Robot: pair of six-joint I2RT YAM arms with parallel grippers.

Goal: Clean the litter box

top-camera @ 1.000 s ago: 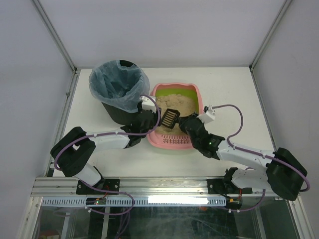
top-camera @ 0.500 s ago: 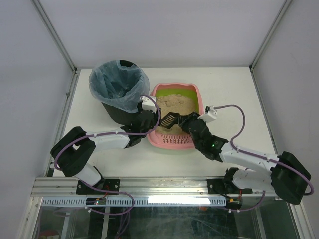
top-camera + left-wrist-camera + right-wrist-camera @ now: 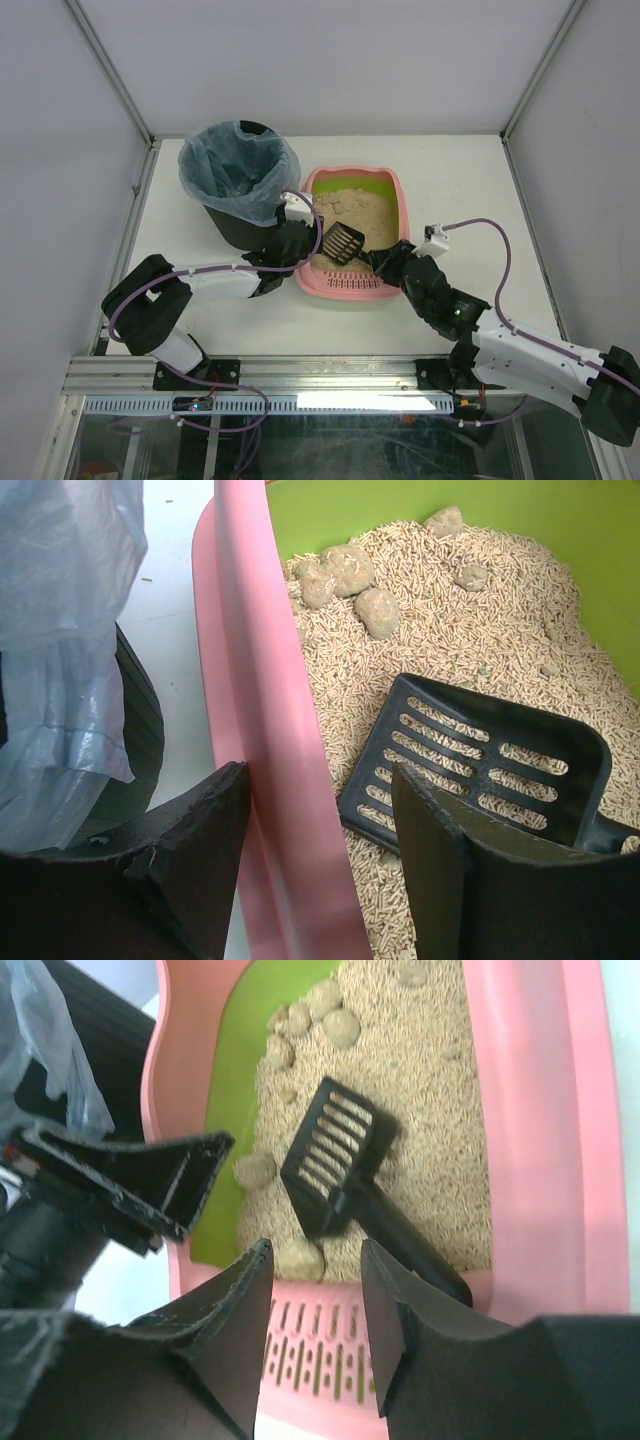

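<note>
The litter box (image 3: pixel 350 285) is sitting just ahead of both grippers and is holding tan pellet litter (image 3: pixel 480 640). Several rounded clumps (image 3: pixel 350 575) are lying at the end far from the right gripper (image 3: pixel 316 1250), and two more are sitting close in front of its fingertips. The black slotted scoop (image 3: pixel 335 1155) is resting on the litter just beyond that gripper, its handle reaching back toward the slotted ledge. The right fingers are standing spread and gripping nothing. The left gripper (image 3: pixel 320 780) is also spread, with the box's pink side wall running between its fingers, one finger inside over the litter beside the scoop head. Outside that wall, beside the left gripper's outer finger, the black bin (image 3: pixel 240 215) is carrying a blue bag (image 3: pixel 60 630); I cannot tell what is in it.
</note>
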